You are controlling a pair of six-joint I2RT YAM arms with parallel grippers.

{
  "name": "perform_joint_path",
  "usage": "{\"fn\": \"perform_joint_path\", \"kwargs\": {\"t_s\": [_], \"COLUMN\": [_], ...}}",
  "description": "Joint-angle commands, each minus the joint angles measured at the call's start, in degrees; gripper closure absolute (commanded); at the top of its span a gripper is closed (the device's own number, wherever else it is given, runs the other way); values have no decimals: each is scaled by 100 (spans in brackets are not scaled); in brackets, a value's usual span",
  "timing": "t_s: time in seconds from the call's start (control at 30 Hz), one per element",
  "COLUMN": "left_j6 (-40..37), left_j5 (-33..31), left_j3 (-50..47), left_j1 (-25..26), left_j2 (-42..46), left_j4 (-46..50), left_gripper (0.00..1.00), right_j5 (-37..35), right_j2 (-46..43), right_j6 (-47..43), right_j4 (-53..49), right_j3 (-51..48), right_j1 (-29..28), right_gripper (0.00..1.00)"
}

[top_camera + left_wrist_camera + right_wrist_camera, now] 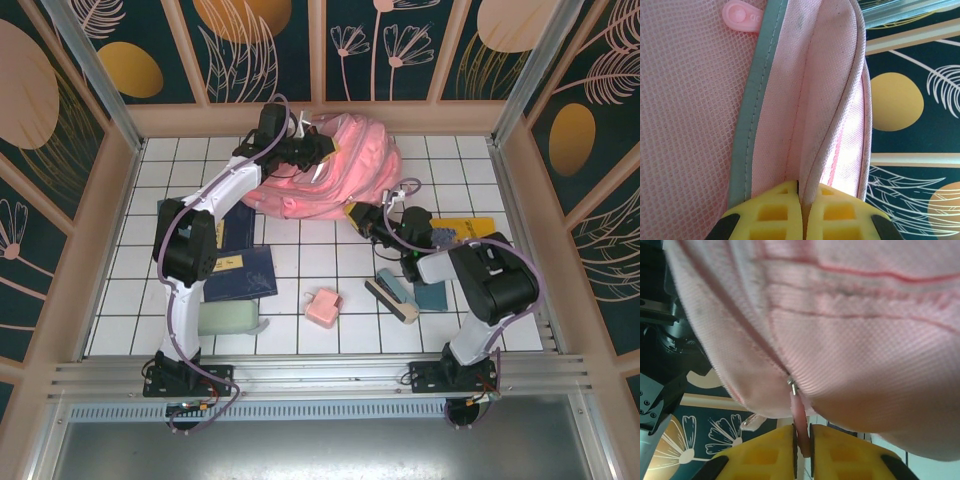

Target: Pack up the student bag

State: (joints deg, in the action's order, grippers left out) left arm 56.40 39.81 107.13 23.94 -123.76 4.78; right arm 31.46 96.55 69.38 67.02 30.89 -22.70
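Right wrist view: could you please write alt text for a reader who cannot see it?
Yellow jaws are closing around a pink zipper pull hanging from the student bag, whose pink fabric spans the upper frame. At left are dark robot parts and a floral wall.

Bright, even light from above fills the top view; the white-tiled table (330, 262) carries only faint, soft shadows. In the wrist views the student bag (690, 125) shows crisp weave at centre, softening toward the edges, and one thin fold is washed out pale.
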Motion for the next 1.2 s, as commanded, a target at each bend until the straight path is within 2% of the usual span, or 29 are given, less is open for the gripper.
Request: {"fn": "perform_joint_path", "kwargs": {"t_s": [0.0,0.4,0.93,1.03,1.1,1.17], "left_j6": [-207,-861,-2267,-2454,-2469,-2426], "left_j5": [25,-113,-398,-481,-491,-534], "left_j3": [86,88,-574,-649,-700,-687], "left_j1": [-21,-29,116,219,250,251], "left_j2": [433,458,1018,1019,1030,1032], "left_j4": [-94,430,1318,1446,1438,1429], "left_gripper": [100,100,100,100,100,100], "right_j5": [-201,-36,306,430,482,156], "right_j2": [-467,-1233,-1659,-1710,-1798,-2032], "right_j6": [-195,-320,-676,-1257,-1988,-2964], "right_j4": [32,-738,-1705,-2296,-3015,-3957], "right_j3": [-180,-408,-254,-42,212,424], "right_j1": [67,576,1342,1318,1151,813], "right_gripper": [89,100,100,100,92,83]}}
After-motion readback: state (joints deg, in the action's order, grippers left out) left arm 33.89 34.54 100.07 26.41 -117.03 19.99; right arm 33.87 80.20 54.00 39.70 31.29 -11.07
